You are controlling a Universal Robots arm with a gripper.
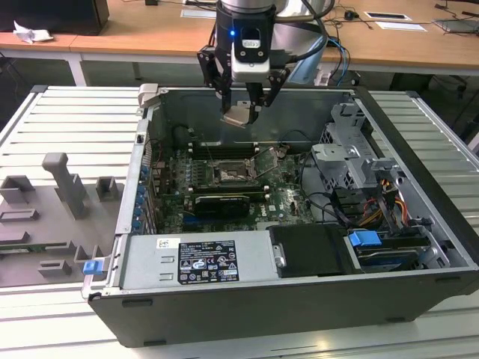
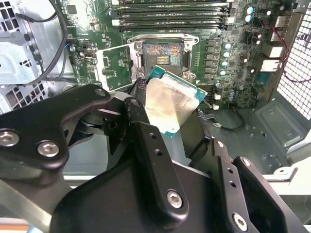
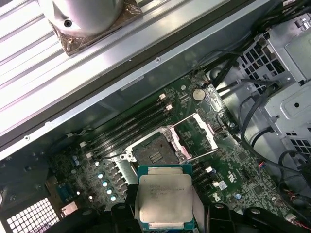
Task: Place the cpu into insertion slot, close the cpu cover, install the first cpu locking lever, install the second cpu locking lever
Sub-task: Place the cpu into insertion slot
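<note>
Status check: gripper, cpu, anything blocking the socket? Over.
Copy: gripper shut on cpu, above the open case. Empty insertion slot, cpu cover swung open. Nothing seen blocking it.

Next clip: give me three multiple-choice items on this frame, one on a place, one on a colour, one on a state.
1. Where is the cpu?
A seated in its socket
B held by the gripper above the circuit board
C lying loose on it

2. What colour is the circuit board?
A green
B red
C white

3. How is the cpu cover?
A shut flat
B swung open
C locked by levers

Key:
1 B: the jaws grip the cpu over the bare insertion slot.
2 A: the board shows green in both wrist views.
3 B: the cover stands beside the slot, not over it.
</note>
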